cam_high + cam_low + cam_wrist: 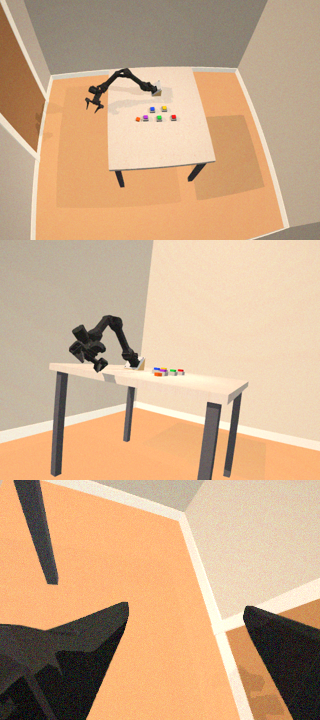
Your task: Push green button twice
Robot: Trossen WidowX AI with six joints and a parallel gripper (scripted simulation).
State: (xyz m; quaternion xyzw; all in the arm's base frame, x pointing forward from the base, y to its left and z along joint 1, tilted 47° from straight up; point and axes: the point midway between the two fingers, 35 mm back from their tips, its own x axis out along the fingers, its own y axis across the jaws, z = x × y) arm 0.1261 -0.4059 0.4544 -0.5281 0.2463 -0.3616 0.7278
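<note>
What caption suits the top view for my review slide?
Arm reaches past the table edge, open empty gripper over the floor, far from the green button.

The place is a plain, bare room, like a small test room. It has an orange floor, grey and beige walls and a white skirting board. One pale worktop on dark legs carries a black robot arm.
</note>
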